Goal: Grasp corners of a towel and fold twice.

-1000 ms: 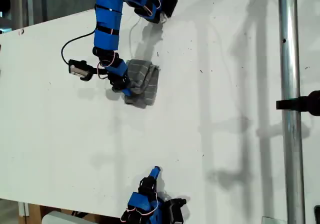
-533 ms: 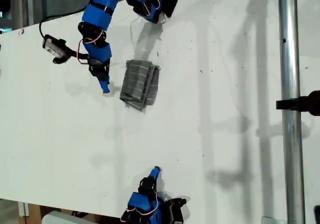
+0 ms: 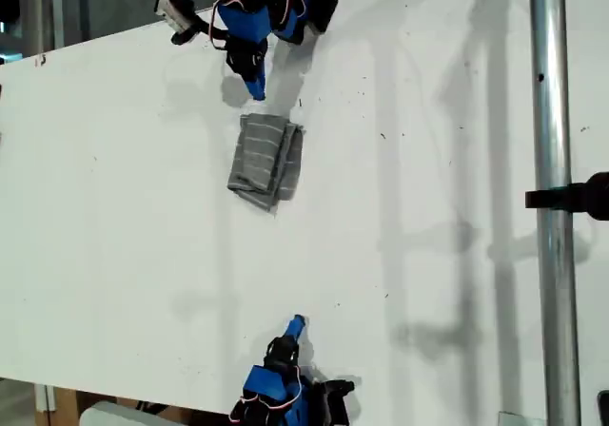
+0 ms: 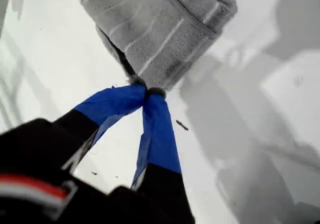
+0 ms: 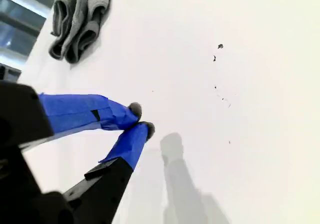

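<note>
Since the towel lies folded small on the desk, both folds look done; my first tool and second tool are pressed together, empty.

Both arms were blue plastic with black joints and thin red and white wires. My first gripper and my second gripper had black fingers wrapped in blue tape, tips dark grey.

Grey pale-striped towel, folded into a compact bundle, flat on the white table.
</note>
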